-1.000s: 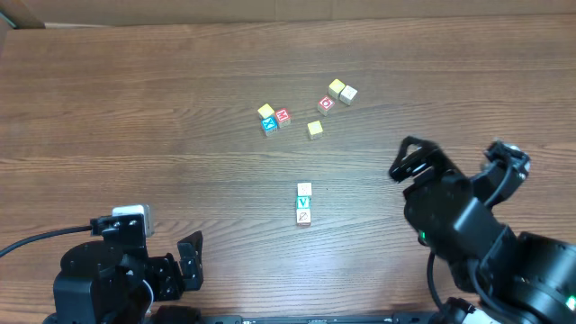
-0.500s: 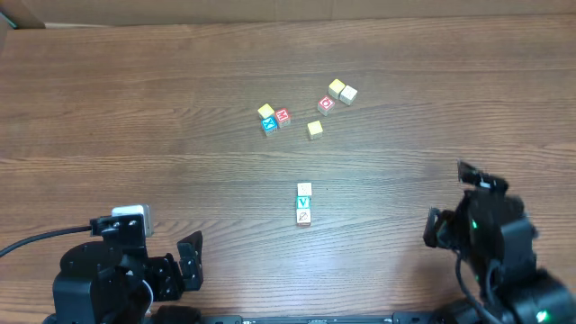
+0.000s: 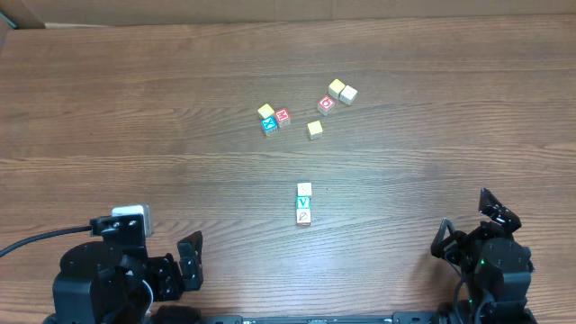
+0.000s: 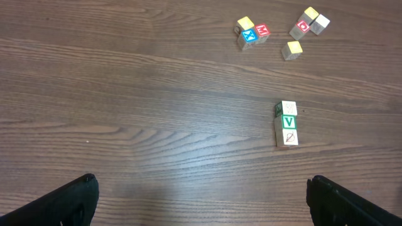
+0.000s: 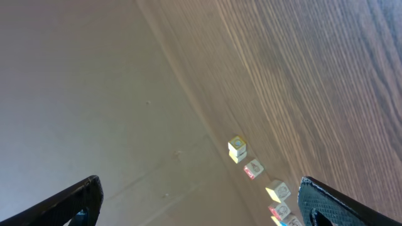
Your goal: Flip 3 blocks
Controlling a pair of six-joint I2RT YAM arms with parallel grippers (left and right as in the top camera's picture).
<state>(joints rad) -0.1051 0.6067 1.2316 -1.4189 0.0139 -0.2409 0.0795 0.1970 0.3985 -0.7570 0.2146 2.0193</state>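
Note:
Three small blocks lie touching in a short row in the middle of the table: a pale cream one (image 3: 304, 189), one with a green V (image 3: 304, 203), and one with a red-brown mark (image 3: 304, 217). The left wrist view has the same row, cream block (image 4: 288, 108), V block (image 4: 289, 122) and marked block (image 4: 289, 137). My left gripper (image 3: 191, 261) (image 4: 202, 182) rests open at the near left, far from the row, nothing between its fingers. Over at the near right, my right gripper (image 3: 470, 225) (image 5: 198, 183) is open and empty too, tilted upward.
A loose group of other cubes lies further back: yellow-topped (image 3: 266, 112), blue (image 3: 269, 125), red (image 3: 283, 116), yellow (image 3: 314, 129), red (image 3: 326, 104), and a yellow and pale pair (image 3: 341, 91). The right wrist view catches some of them (image 5: 253, 169) near the table's far edge.
The right arm has pulled back from the middle right of the table to the near right corner and folded down. The left arm and all blocks have stayed put.

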